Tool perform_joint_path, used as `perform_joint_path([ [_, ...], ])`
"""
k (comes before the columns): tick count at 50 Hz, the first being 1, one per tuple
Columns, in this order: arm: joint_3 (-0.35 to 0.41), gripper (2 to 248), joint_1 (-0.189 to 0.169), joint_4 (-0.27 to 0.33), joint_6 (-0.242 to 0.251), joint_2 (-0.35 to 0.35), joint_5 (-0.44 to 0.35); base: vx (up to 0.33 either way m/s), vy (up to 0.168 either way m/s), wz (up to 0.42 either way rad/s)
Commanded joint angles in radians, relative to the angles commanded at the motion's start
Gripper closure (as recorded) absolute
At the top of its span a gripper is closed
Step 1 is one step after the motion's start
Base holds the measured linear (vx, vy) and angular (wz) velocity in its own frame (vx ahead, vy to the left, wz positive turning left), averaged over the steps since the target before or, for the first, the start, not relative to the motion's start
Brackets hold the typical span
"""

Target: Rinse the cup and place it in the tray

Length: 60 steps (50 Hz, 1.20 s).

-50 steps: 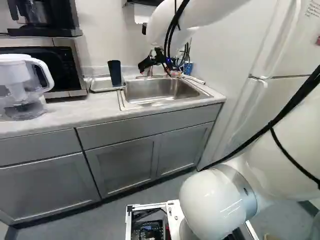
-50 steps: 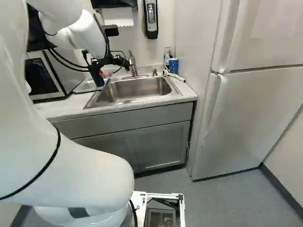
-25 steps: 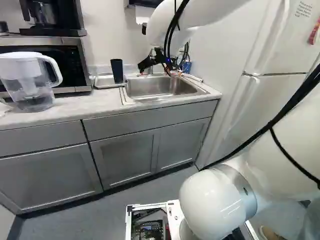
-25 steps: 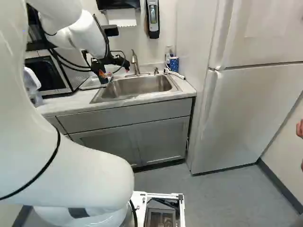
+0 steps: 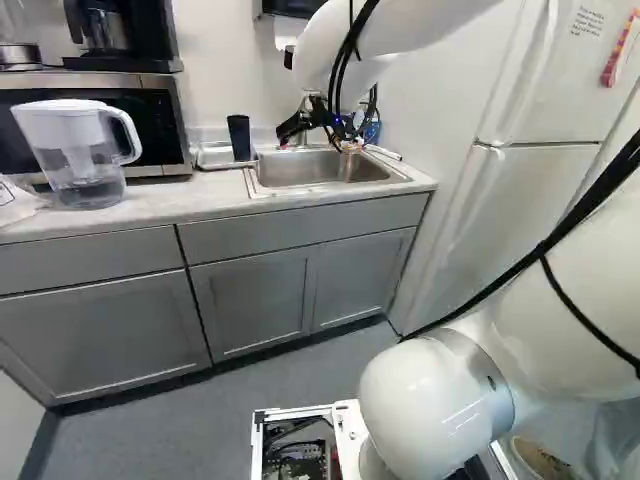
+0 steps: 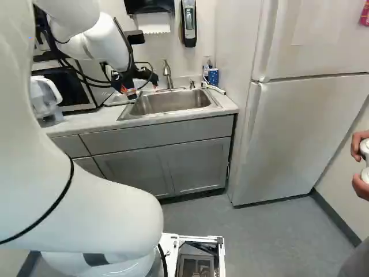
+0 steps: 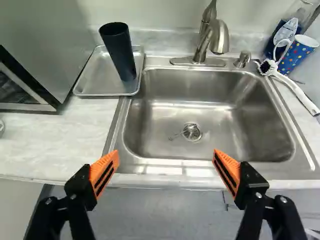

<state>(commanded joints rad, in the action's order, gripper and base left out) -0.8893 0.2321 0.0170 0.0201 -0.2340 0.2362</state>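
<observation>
Pitcher [image 5: 75,150], clear w/ white lid & handle, on counter [image 5: 160,202] at L of left base view. Microwave [image 5: 157,125] just beside it. Next, metal tray [image 7: 97,75] w/ dark cup [image 7: 119,52] upright in it, near sink side. Gripper [image 6: 139,86]: jaws wide open, orange pads [image 7: 104,172] well apart, sink [image 7: 200,84] & faucet [image 7: 220,37] ahead of it. R of sink: white brush [image 7: 296,91], blue dotted cup [image 7: 299,52]. White fridge [image 5: 500,200] far R.
</observation>
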Motion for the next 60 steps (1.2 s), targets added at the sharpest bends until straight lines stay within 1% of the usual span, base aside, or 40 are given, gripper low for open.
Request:
perform_joint_path([
  [60,0.000,3,0.000,0.000,0.000,0.000,0.000,-0.115,0.002,0.018],
])
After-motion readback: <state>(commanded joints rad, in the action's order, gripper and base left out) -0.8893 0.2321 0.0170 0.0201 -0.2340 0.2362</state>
